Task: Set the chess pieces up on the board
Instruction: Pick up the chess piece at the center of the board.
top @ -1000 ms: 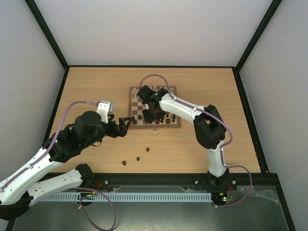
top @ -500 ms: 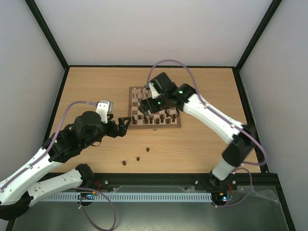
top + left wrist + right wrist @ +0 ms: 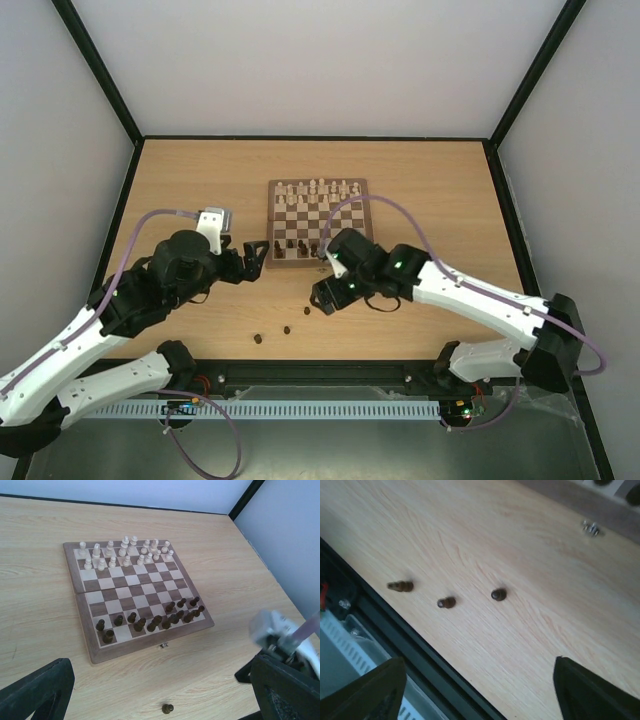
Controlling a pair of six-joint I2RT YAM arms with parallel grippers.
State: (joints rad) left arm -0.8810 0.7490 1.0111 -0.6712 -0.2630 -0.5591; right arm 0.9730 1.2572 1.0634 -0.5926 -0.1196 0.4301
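- Broadly, the board [image 3: 318, 263] sits mid-table [image 3: 430, 180]. Cream-white pieces [image 3: 125, 555] fill its far rows and dark chess pieces [image 3: 150, 622] crowd its near rows.
- The left gripper [image 3: 262, 255] hovers beside the board's near-left corner, jaws wide apart and empty.
- The right gripper [image 3: 324, 299] hangs over bare wood just in front of the board's near edge, fingers [image 3: 590, 690] spread with nothing between them.
- 3 loose dark pieces [image 3: 286, 329] lie off the board in a slanted line, running from the right gripper toward the table's near edge.
- The nearest loose piece [image 3: 498, 594] is just to the right gripper's left and shows a round top, so it is probably upright.
- The other 2 also stand upright, seen at a slant.
- Judging by position, the right arm is far nearer, so a short shift left and down should straddle that upright piece.
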